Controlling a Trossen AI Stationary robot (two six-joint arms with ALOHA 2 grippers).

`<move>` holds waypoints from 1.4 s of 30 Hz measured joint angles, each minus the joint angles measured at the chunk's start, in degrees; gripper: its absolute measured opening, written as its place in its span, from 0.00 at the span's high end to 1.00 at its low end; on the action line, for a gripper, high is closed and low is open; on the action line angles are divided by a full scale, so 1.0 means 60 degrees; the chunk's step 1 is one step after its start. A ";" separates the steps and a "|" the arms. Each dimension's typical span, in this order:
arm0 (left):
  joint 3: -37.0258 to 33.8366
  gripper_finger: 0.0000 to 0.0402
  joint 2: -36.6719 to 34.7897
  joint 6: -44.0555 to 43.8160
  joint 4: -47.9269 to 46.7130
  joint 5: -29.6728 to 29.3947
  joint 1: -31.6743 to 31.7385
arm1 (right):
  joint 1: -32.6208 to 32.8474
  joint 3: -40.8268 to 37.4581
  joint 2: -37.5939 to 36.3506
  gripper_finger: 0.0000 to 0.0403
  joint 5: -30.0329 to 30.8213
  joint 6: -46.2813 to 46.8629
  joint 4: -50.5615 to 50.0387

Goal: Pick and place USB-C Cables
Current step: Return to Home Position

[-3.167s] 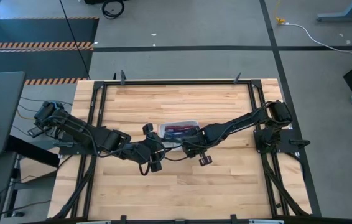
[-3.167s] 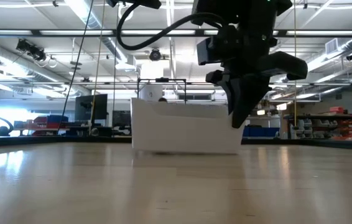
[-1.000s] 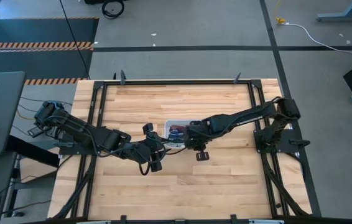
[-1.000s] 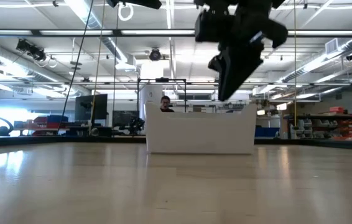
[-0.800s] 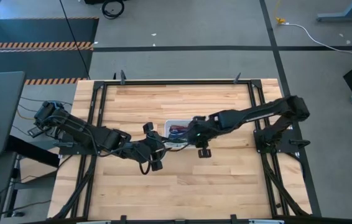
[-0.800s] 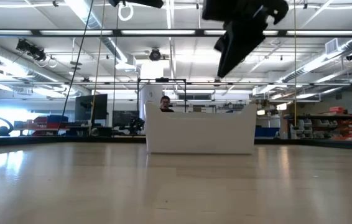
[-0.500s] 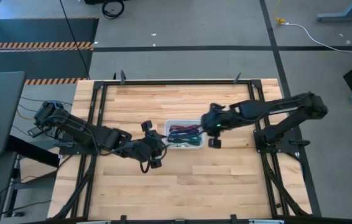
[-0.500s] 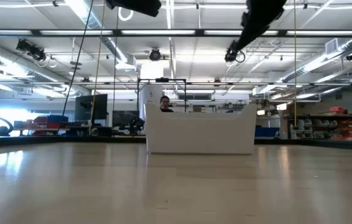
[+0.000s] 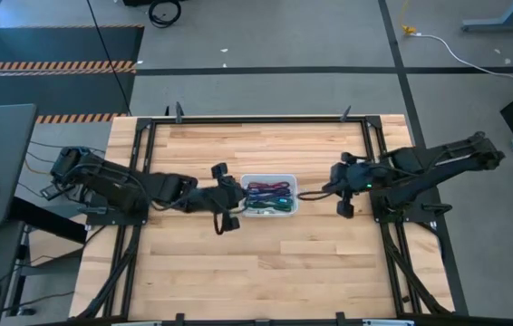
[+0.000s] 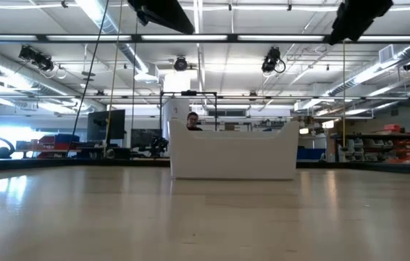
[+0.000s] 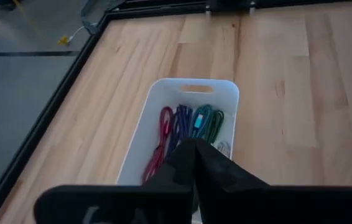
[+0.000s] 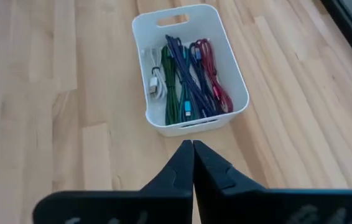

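The white tray (image 9: 293,209) stands at the table's middle, and the USB-C cables (image 9: 267,196) lie side by side along its floor. In the right wrist view they read white (image 12: 153,78), green (image 12: 170,93), purple (image 12: 179,65), teal (image 12: 189,107) and dark red (image 12: 211,71). My left gripper (image 9: 235,201) hovers shut by the tray's left end, above it (image 11: 194,147). My right gripper (image 9: 327,187) hangs shut just off the tray's right end (image 12: 193,144). Neither holds anything. In the low view only the tray's wall (image 10: 234,152) shows, with both arms high at the top.
Bare wooden tabletop (image 9: 266,263) lies around the tray on all sides. Black frame rails (image 9: 139,181) run along the table's edges. Beyond the table a person (image 10: 191,119) shows behind the tray in the low view.
My right gripper has risen from above the tray and drawn back toward the table's right edge, ending clear of the tray's right end. My left gripper has swung a little toward the far edge and turned to face the tray. The tray and cables have shifted a little to the right.
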 joint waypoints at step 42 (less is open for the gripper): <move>-0.5309 1.00 -0.4616 0.0616 0.7234 0.3620 0.1775 | 0.4158 -0.4548 -0.5922 1.00 0.3204 0.1273 0.2950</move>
